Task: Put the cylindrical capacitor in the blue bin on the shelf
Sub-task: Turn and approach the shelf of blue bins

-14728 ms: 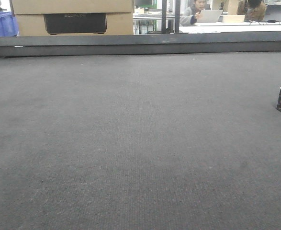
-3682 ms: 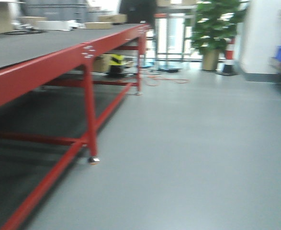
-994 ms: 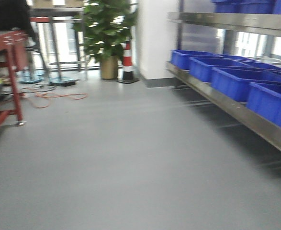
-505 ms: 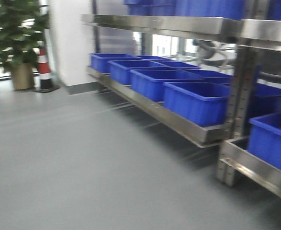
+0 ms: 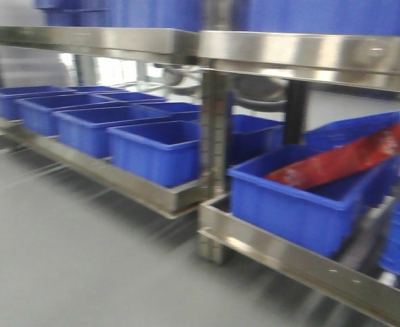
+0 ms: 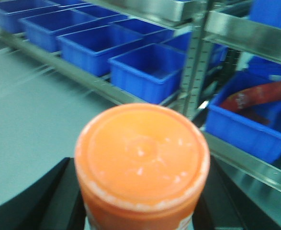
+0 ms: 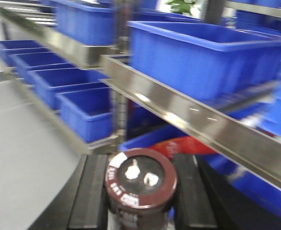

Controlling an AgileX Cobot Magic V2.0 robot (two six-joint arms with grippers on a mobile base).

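Note:
The cylindrical capacitor (image 7: pixel 141 184), dark brown with two silvery terminals on its end, stands between the black fingers (image 7: pixel 95 191) of my right gripper (image 7: pixel 140 196), which is shut on it. Just ahead is the steel shelf (image 7: pixel 202 120), with a blue bin (image 7: pixel 202 52) on its upper tier and a lower bin (image 7: pixel 145 136) holding a red packet. My left gripper (image 6: pixel 142 206) is shut on an orange-lidded jar (image 6: pixel 142 158). In the front view the shelf (image 5: pixel 302 51) carries a row of blue bins (image 5: pixel 155 150); neither gripper appears there.
A blue bin (image 5: pixel 295 197) with a long red packet (image 5: pixel 343 160) sits on the lowest tier right of a perforated upright post (image 5: pixel 213 136). More blue bins (image 6: pixel 150 72) line the low tier to the left. Grey floor (image 5: pixel 63 252) lies in front.
The front view has swung further right and closer to the shelf. The plant, cone and white wall have left the view, and the bin with the red packet has come in.

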